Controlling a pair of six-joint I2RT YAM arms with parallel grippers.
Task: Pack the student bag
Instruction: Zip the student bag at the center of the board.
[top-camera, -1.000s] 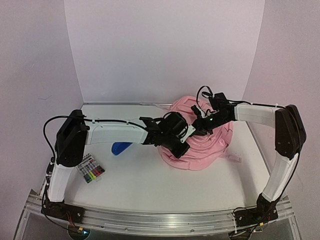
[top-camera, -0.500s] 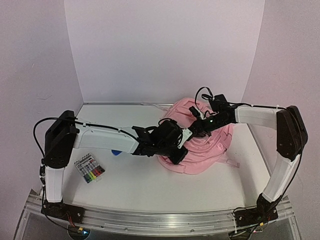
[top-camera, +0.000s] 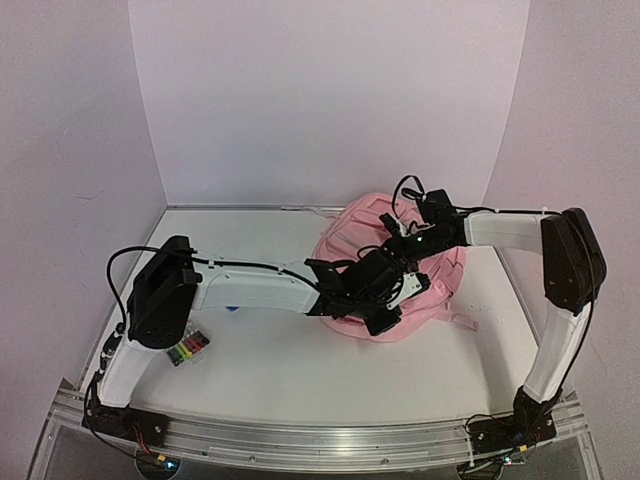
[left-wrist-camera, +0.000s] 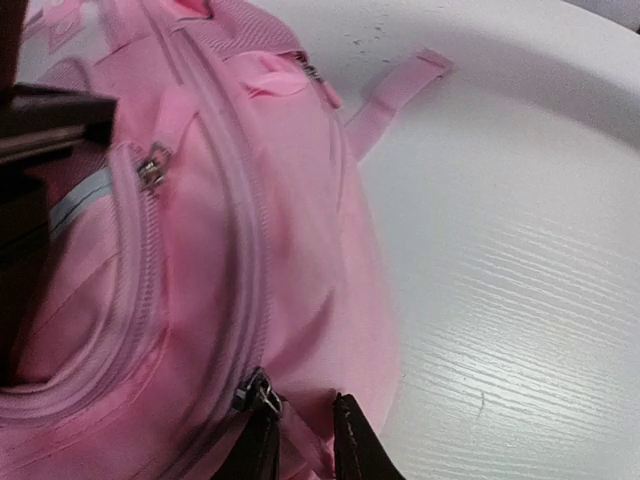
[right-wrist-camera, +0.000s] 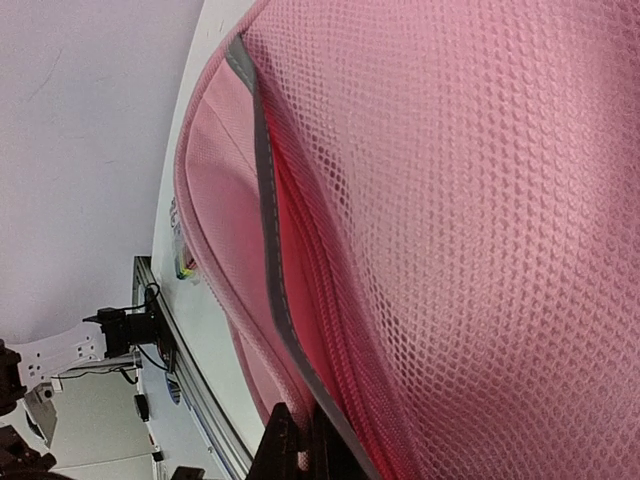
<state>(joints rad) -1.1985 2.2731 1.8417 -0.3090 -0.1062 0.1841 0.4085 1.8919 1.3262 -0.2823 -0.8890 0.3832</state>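
Observation:
The pink student bag (top-camera: 420, 275) lies on the white table (top-camera: 300, 370) at the back right. My left gripper (top-camera: 386, 316) is at the bag's near edge. In the left wrist view the left gripper (left-wrist-camera: 305, 448) is slightly open around a pink zip pull beside a dark zip slider (left-wrist-camera: 257, 392) on the bag (left-wrist-camera: 200, 250). My right gripper (top-camera: 400, 242) is on top of the bag. In the right wrist view the right gripper (right-wrist-camera: 298, 452) is shut on the bag's edge by the grey trim (right-wrist-camera: 262, 200); pink mesh fabric (right-wrist-camera: 470, 200) fills that view.
A pack of coloured markers (top-camera: 186, 346) lies near the left front of the table. A small blue thing (top-camera: 232, 309) is mostly hidden under my left arm. A loose pink strap (top-camera: 462, 320) trails right of the bag. White walls stand on three sides.
My left gripper has moved right along the bag's near edge with the zip pull. The bag's near side has shifted with it. The right gripper has stayed almost in place.

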